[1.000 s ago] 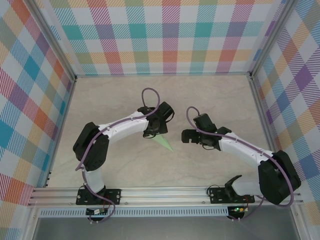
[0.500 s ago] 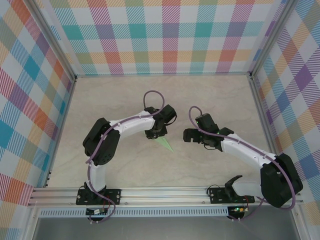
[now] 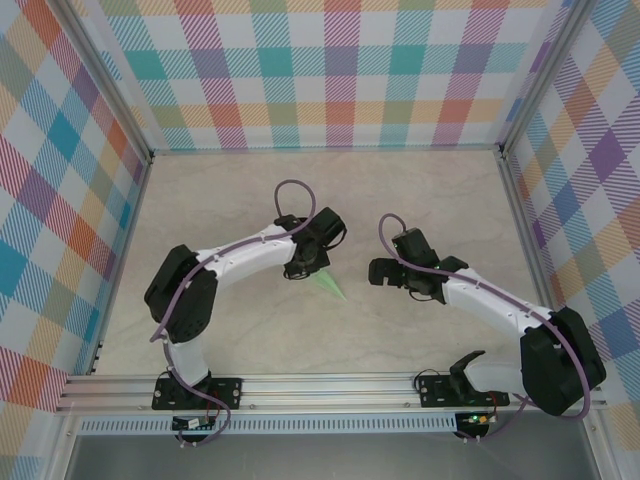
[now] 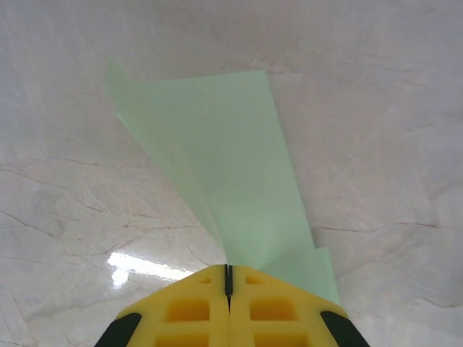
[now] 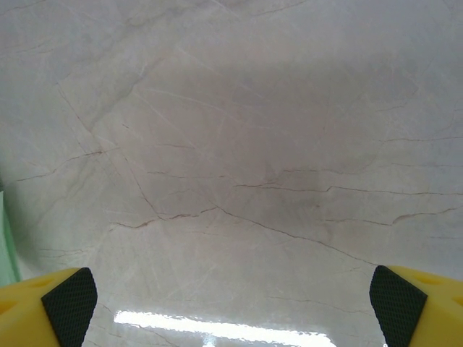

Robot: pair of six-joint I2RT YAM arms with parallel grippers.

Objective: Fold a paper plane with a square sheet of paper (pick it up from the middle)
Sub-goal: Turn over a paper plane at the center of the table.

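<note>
- We see the green paper plane (image 3: 329,287) on the pale table (image 3: 230,200)
- Our left gripper (image 3: 305,266) sits on its wide end
- Our right gripper (image 3: 377,272) is close by, not touching it

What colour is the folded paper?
The folded paper is pale mint green; clearest in the left wrist view.

arms (image 3: 250,248): white links, black joints | cables (image 3: 291,184): thin, purple | end effector (image 4: 228,276): yellow, black pads (image 5: 69,296)

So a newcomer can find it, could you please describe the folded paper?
Look at the middle of the marble-patterned table. Pinched in the shut left tool is the paper plane, a narrow pointed wedge. It is the one pale mint-green thing on the beige surface.
</note>
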